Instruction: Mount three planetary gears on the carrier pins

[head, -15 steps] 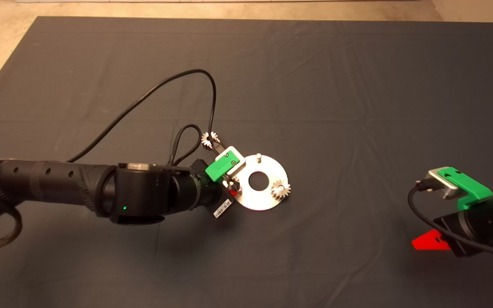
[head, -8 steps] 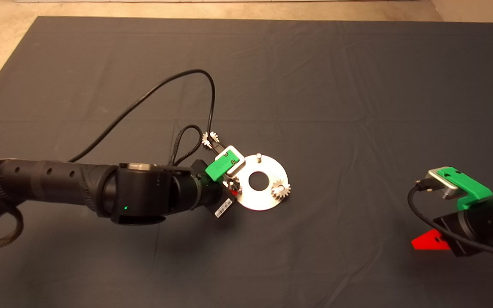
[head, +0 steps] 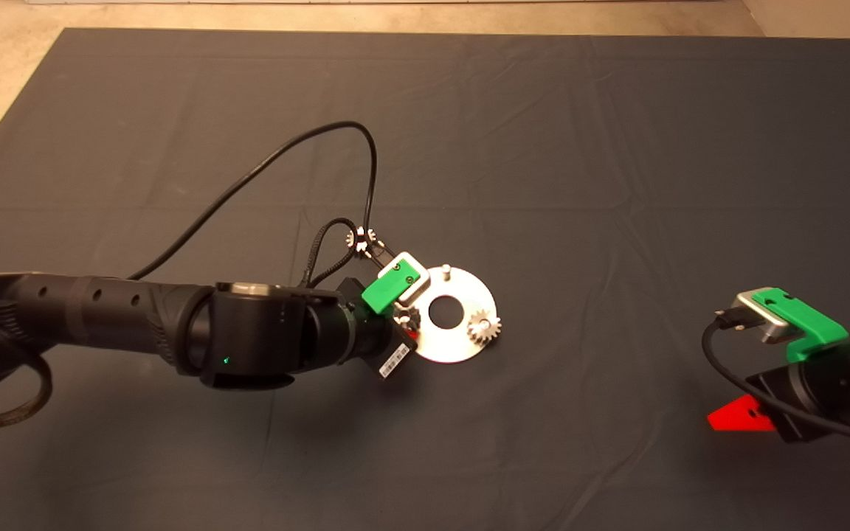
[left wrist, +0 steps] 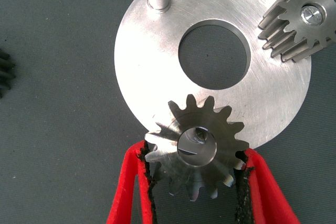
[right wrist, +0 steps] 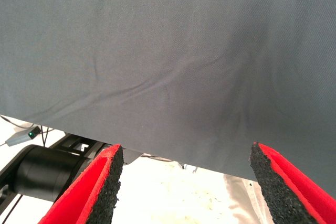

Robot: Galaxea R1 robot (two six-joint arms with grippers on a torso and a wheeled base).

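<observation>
Silvery steel fills the scene: the left gripper (left wrist: 195,182), nudged slightly further over the disc (left wrist: 157,66) than a second ago, clamps a gear (left wrist: 197,148) above its rim. One gear (left wrist: 302,19) sits pinned; another (head: 361,238) lies behind cables. The right gripper (right wrist: 184,187) waits, spread wide.

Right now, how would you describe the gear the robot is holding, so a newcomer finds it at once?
Find the silver disc on the dark mat. At its rim, the left end effector grips one gear between red fingers. Unlike the gear on a pin, this one is not seated.
</observation>
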